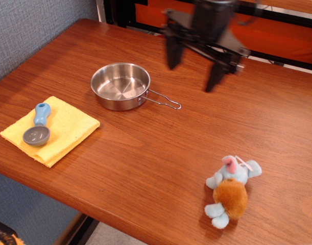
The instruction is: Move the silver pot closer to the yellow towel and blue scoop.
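The silver pot [120,86] stands on the wooden table at the left of centre, its thin wire handle [163,101] pointing right. The yellow towel [51,129] lies flat to the pot's front left, a short gap away. The blue scoop [38,126] rests on the towel, bowl toward the front. My gripper [192,73] is open and empty, blurred by motion, high above the table to the right of the pot and clear of it.
A blue and orange plush toy [229,190] lies near the front right edge. An orange panel with black framing [258,28] runs along the back. The table's front edge [120,217] drops off at the bottom.
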Controlling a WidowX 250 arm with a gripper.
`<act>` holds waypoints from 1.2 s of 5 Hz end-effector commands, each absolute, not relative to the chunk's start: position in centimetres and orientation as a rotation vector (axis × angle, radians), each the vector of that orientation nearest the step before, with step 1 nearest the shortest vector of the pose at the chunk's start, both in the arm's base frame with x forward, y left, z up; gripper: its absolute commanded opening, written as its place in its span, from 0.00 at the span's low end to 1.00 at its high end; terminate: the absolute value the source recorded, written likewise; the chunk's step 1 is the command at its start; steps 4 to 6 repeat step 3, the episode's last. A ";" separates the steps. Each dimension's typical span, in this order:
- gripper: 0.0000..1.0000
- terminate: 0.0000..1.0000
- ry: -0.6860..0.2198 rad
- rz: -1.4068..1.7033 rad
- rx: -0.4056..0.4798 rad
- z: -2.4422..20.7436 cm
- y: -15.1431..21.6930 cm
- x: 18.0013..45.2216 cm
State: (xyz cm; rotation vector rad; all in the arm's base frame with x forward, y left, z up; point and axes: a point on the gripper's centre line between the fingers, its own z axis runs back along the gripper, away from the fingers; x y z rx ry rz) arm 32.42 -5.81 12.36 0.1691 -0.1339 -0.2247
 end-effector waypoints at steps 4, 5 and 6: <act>1.00 1.00 -0.203 -0.371 0.067 15.4 -8.2 28.3; 1.00 1.00 -0.203 -0.371 0.067 15.4 -8.2 28.3; 1.00 1.00 -0.203 -0.371 0.067 15.4 -8.2 28.3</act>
